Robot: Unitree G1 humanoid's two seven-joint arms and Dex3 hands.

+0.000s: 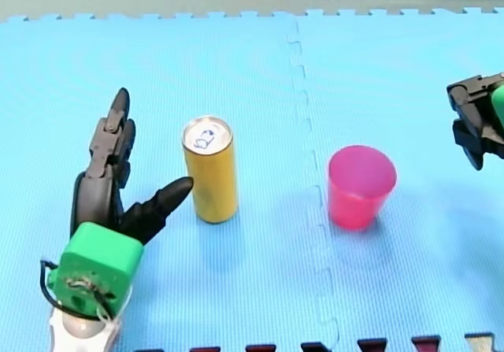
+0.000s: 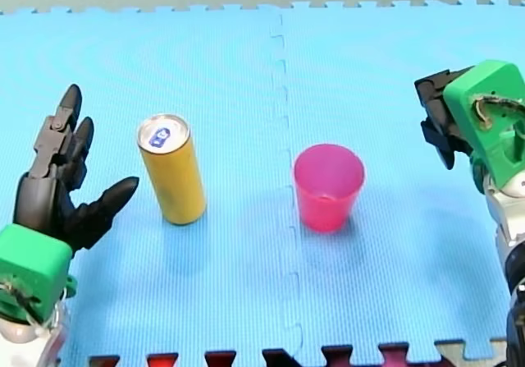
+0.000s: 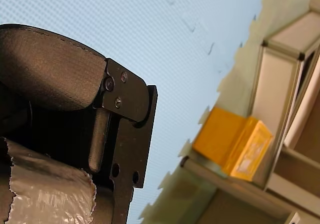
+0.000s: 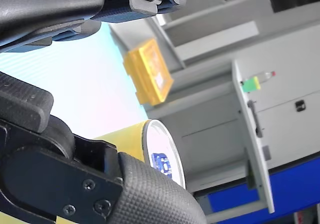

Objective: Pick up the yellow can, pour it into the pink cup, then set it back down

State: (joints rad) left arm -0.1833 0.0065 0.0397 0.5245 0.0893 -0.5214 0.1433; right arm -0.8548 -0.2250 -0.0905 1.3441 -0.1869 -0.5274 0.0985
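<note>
A yellow can (image 1: 210, 171) stands upright on the blue foam mat (image 1: 260, 92), left of centre. To its right, a short gap away, a pink cup (image 1: 361, 185) stands upright with its mouth up. My left hand (image 1: 138, 159) is open above the mat just left of the can, thumb pointing at the can's lower half without touching it. In the second wrist view the can's top (image 4: 162, 151) shows close beside dark fingers (image 4: 150, 189). My right hand (image 2: 443, 121) hovers at the mat's right edge, well right of the cup, holding nothing.
A seam of interlocking mat tiles (image 1: 303, 100) runs between can and cup. Coloured tile edges (image 2: 271, 357) line the near side. The wrist views show a yellow box (image 3: 235, 144) on a shelf unit beyond the mat's edge.
</note>
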